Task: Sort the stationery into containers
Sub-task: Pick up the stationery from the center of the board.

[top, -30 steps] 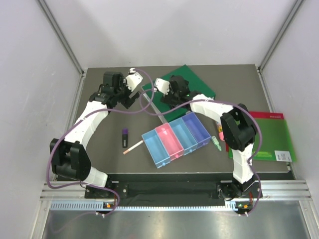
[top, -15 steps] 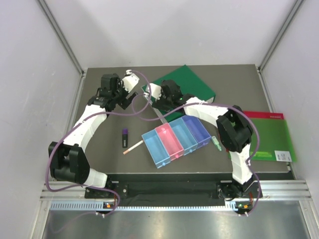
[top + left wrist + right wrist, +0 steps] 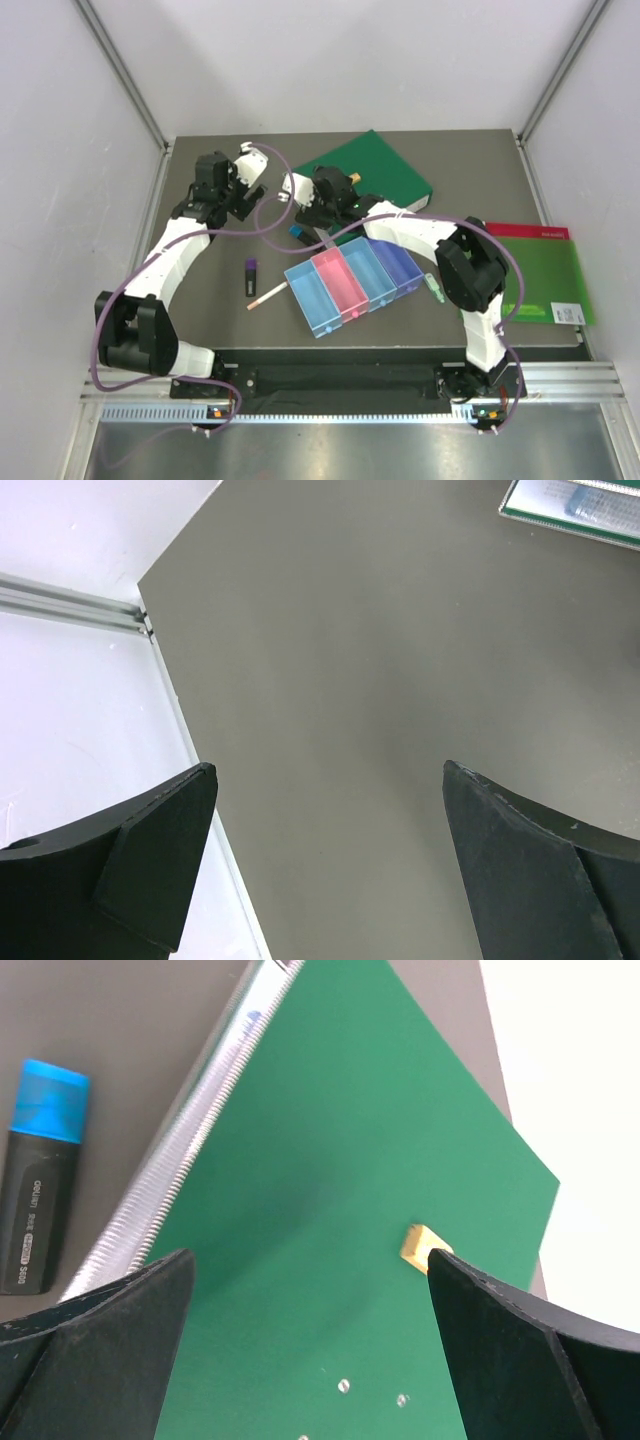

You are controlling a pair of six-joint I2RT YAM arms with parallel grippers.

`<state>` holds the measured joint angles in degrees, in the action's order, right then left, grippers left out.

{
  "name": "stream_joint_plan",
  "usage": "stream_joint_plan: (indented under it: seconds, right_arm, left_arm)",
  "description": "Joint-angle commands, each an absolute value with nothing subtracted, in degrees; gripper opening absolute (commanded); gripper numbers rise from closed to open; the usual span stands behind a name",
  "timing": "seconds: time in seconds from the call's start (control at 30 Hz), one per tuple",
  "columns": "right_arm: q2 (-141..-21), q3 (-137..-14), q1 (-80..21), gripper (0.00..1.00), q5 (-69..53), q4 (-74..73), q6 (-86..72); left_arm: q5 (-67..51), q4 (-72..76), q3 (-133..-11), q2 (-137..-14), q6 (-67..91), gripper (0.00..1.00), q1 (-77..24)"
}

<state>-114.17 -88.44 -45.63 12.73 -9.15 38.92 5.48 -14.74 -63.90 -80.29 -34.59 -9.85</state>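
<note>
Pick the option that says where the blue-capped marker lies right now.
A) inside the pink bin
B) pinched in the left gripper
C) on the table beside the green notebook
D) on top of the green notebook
C: the right wrist view shows the marker lying flat on the grey table, just off the spiral edge of the green notebook.

You see four bins (image 3: 352, 280) in a row mid-desk (image 3: 480, 170): blue, pink, blue, purple. Left of them lie a purple-capped marker (image 3: 250, 277) and a pink pen (image 3: 267, 296). A blue highlighter (image 3: 298, 234) lies just behind the bins, below the right claw (image 3: 303, 200). The left claw (image 3: 248, 172) hovers over the far left. A green book (image 3: 385, 172) lies at the back.
</note>
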Motion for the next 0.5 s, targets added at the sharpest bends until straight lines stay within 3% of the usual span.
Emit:
stream_joint_plan:
  seconds: [0.0, 0.27, 0.47]
  right_arm:
    - [-110.5, -87.6, -44.7, 1.0, 19.4, -2.8, 39.1]
    - [-115.2, -91.6, -35.6, 1.0, 25.8, 3.3, 39.4]
    - [-124.1, -102.7, -29.3, 1.0, 24.9, 0.4, 40.0]
  left_arm:
    - [6.0, -11.3, -62.9, -77.8, -33.7, 0.99, -9.7]
    - [4.9, -11.0, -62.1, -77.9, -33.0, 0.99, -9.8]
    - [4.8, -11.3, -62.4, -78.7, -33.7, 0.99, -9.8]
